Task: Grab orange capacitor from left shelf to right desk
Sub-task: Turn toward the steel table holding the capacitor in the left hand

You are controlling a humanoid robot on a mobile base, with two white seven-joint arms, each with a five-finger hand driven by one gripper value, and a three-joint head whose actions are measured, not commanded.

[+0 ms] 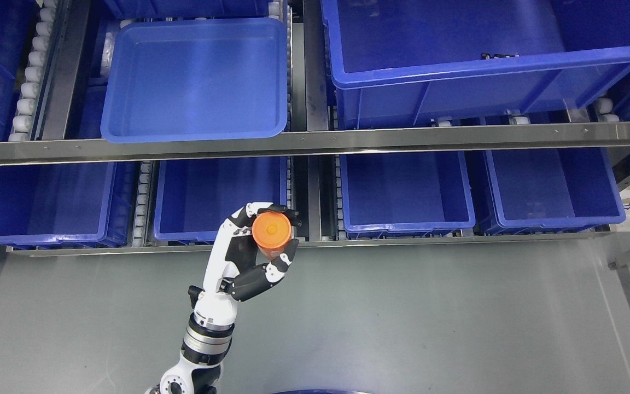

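The left hand (257, 249), white with black finger segments, is closed around the orange cylindrical capacitor (273, 234), its fingers curling over the top and its thumb pressing from below, so that the capacitor's round end faces the camera. The arm comes up from the bottom edge left of the middle, and hand and capacitor hang above the grey floor (402, 323), just in front of the lower shelf's metal front rail (402, 241). Directly behind the hand sits a deep blue plastic bin (184, 197) on the lower level, with another blue bin (36, 202) to its left and two more blue bins, one (402, 191) right of the central divider and one (550, 186) further right. A steel crossbar (315, 143) runs across the whole shelf above these bins. On the upper level a shallow blue plastic tray (194, 76) lies above and slightly left of the hand, and a large blue crate (484, 60) stands to its right. White roller tracks (30, 71) line the shelf's left side. No right arm is in view.
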